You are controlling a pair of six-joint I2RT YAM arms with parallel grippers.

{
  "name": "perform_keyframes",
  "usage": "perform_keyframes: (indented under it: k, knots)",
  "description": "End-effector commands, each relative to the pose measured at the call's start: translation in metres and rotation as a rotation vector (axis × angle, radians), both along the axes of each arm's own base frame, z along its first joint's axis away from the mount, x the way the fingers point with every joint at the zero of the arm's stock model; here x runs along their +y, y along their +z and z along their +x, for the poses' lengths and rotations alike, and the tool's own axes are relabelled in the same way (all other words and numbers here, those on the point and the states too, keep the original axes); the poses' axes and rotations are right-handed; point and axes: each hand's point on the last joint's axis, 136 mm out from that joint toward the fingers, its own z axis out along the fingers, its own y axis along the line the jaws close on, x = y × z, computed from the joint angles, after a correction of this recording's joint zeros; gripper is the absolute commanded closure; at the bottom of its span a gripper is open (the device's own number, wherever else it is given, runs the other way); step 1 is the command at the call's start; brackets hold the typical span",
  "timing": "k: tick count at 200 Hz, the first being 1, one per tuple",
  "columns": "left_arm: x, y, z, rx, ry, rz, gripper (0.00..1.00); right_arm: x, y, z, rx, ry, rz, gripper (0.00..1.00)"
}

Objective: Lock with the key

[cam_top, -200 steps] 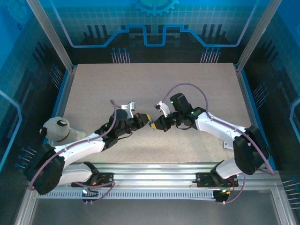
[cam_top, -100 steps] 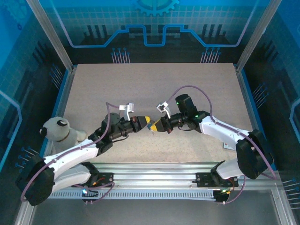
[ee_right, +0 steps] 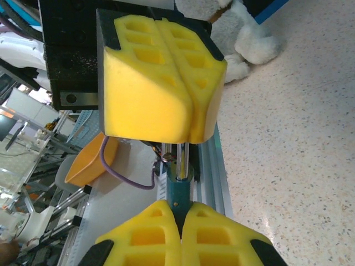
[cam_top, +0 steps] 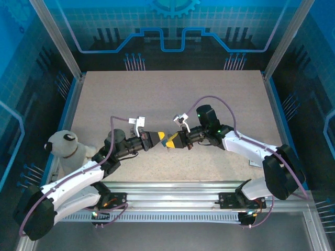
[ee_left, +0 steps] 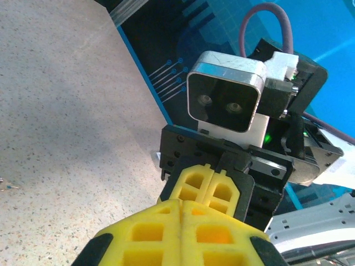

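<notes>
My two grippers meet tip to tip above the middle of the table. The right gripper (cam_top: pixel 172 141) (ee_right: pixel 181 206) is shut on a small teal lock (ee_right: pixel 181 188) wedged between its yellow pads. A silver metal shaft, which I take for the key (ee_right: pixel 182 158), rises from the hole in the lock's end. It runs under the shut yellow pads (ee_right: pixel 161 83) of the left gripper (cam_top: pixel 161 139) (ee_left: pixel 182 204). From the left wrist view the right gripper's pads (ee_left: pixel 208 185) sit straight ahead, and lock and key are hidden behind foam.
A white and black stuffed toy (cam_top: pixel 65 145) sits at the table's left edge beside the left arm. An aluminium rail (cam_top: pixel 167 187) runs along the near edge. A small red-and-white tag (cam_top: pixel 254 162) lies by the right arm. An orange scoop (ee_right: pixel 89 160) lies beyond the rail.
The left arm has stretched out and risen, its elbow swinging left. The joined gripper tips have drifted slightly toward the near edge. Both grippers stayed shut.
</notes>
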Motion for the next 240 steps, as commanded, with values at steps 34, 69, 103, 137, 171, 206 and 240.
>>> perform_keyframes:
  k: [34, 69, 103, 137, 171, 206, 240]
  knots:
    - [0.010, 0.018, 0.006, -0.094, 0.037, -0.045, 1.00, -0.001, 0.001, -0.022, 0.067, 0.092, 0.030, 1.00]
    - [0.010, 0.014, 0.004, -0.090, 0.028, -0.049, 1.00, 0.001, 0.006, -0.020, 0.077, 0.094, 0.050, 1.00]
    - [0.008, 0.012, 0.003, -0.088, 0.016, -0.057, 1.00, 0.003, 0.011, -0.016, 0.096, 0.090, 0.065, 1.00]
    - [0.007, 0.011, 0.003, -0.088, 0.009, -0.059, 1.00, 0.003, 0.012, -0.013, 0.109, 0.086, 0.073, 1.00]
    - [0.006, 0.009, 0.002, -0.086, 0.003, -0.066, 1.00, 0.002, 0.014, -0.007, 0.117, 0.071, 0.079, 1.00]
    - [0.005, 0.005, 0.001, -0.075, -0.006, -0.070, 1.00, 0.003, 0.023, -0.003, 0.112, 0.069, 0.104, 1.00]
    - [0.005, 0.002, 0.000, -0.069, -0.010, -0.075, 1.00, 0.004, 0.029, 0.002, 0.114, 0.052, 0.108, 1.00]
